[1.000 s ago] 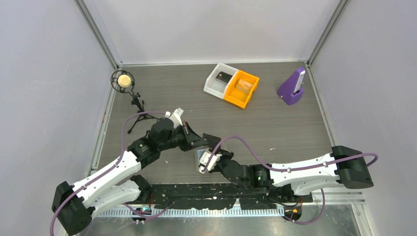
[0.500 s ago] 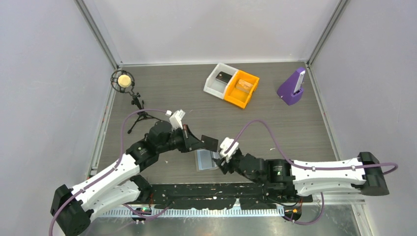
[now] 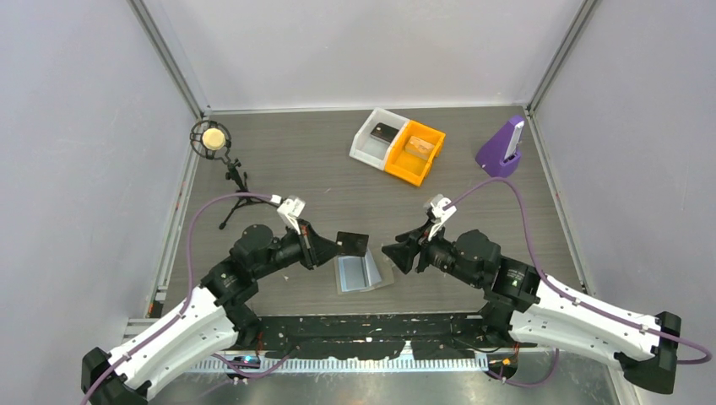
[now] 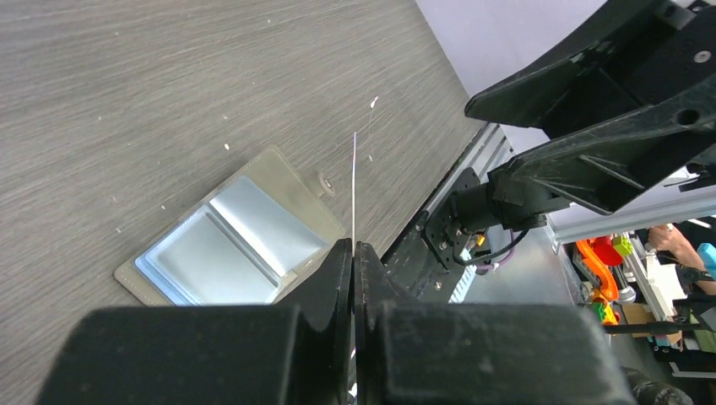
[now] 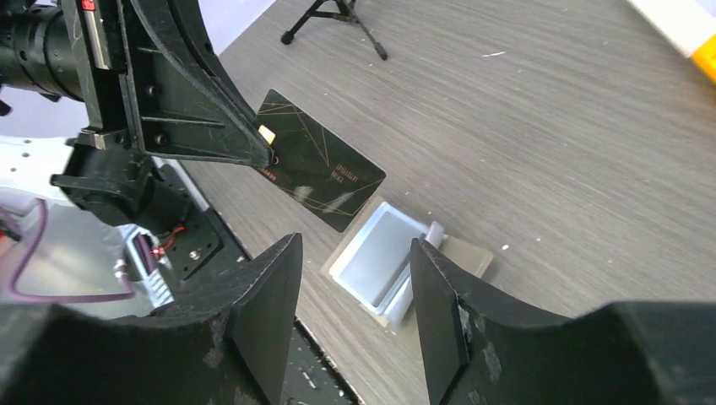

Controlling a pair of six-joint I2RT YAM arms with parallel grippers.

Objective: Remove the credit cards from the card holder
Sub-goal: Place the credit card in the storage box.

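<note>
1. Plainly, the biggest risk sits with the left gripper (image 4: 353, 250). Its fingers are clenched on one short end of the black credit card (image 5: 325, 170), so most of the card juts out unsupported. A quick swing or a bump could make it pivot in the pinch or slip out.
2. The right gripper (image 3: 393, 255) hangs released and empty, its tips aimed at the card and the left fingers. If both arms close in together, they could clash or knock the card loose.
3. The card holder (image 3: 360, 273) lies unheld on the table (image 3: 473, 202), so any tug on a pocket would likely drag it toward the near edge.
4. The holder rests close to the near edge, between the two grippers and just below the raised card. It is opened flat with its pale blue panels facing up.
5. Its long axis runs roughly left to right, slightly skewed, with the tabbed grey end toward the right arm's side. Whether a card remains inside cannot be told.
</note>
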